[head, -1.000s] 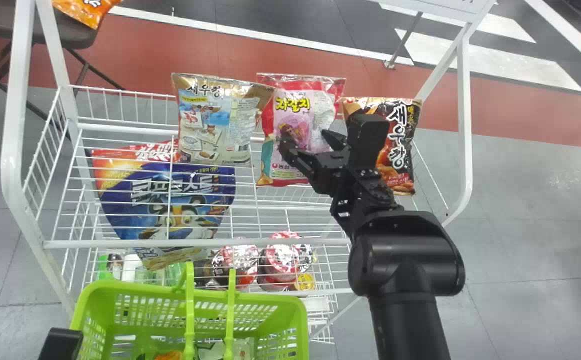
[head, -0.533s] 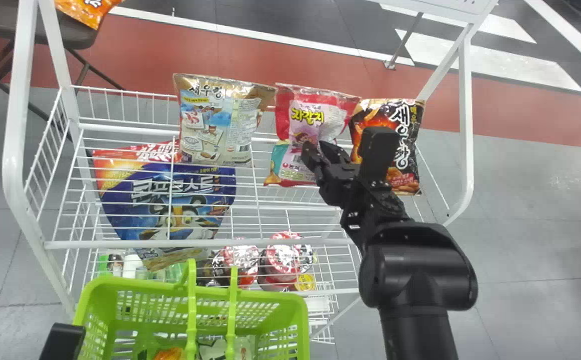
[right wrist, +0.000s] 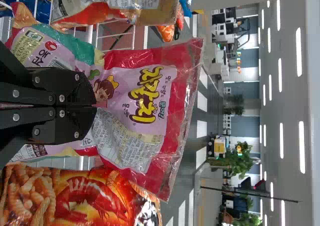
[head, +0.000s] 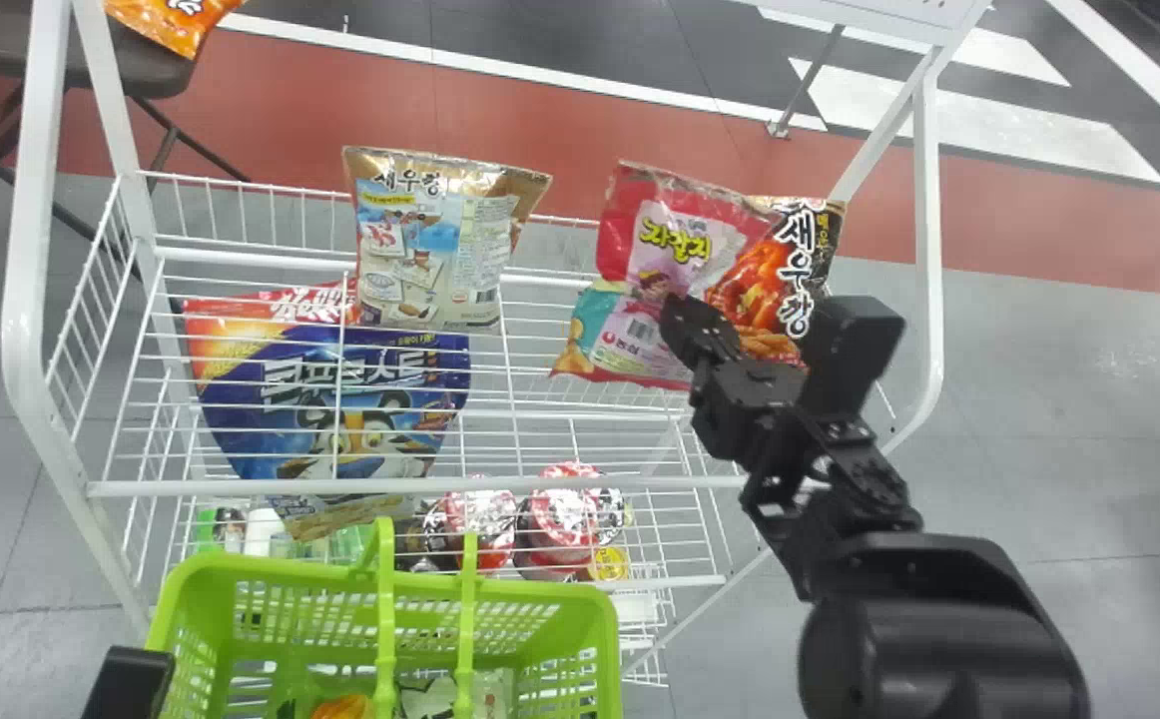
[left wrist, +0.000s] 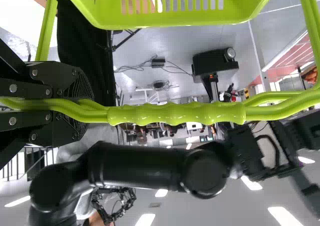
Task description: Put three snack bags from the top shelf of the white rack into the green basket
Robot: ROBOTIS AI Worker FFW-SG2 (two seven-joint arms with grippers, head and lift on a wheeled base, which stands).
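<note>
In the head view my right gripper (head: 678, 318) is at the front of the pink-and-red snack bag (head: 675, 240) above the white rack's top shelf (head: 535, 371). The right wrist view has that gripper (right wrist: 96, 106) shut on the middle of the pink bag (right wrist: 165, 98), which is pinched and creased there. The black-and-orange bag (head: 800, 270) is partly behind it; the beige bag (head: 430, 245) stands farther left. My left gripper (head: 126, 684) is beside the green basket (head: 598, 624); in the left wrist view the gripper (left wrist: 90, 108) is shut on the basket's handle (left wrist: 175, 114).
A large blue bag (head: 340, 384) lies at the rack's left. Cups (head: 565, 509) sit on the lower shelf. White posts (head: 929, 250) flank the rack. An orange packet (head: 340, 707) and other packs are in the basket. A chair (head: 141, 70) stands behind left.
The right gripper has closed on the pink bag and moved right and toward the robot. The bag has shifted right, tilted, and now overlaps the black-and-orange bag. The left gripper has barely moved.
</note>
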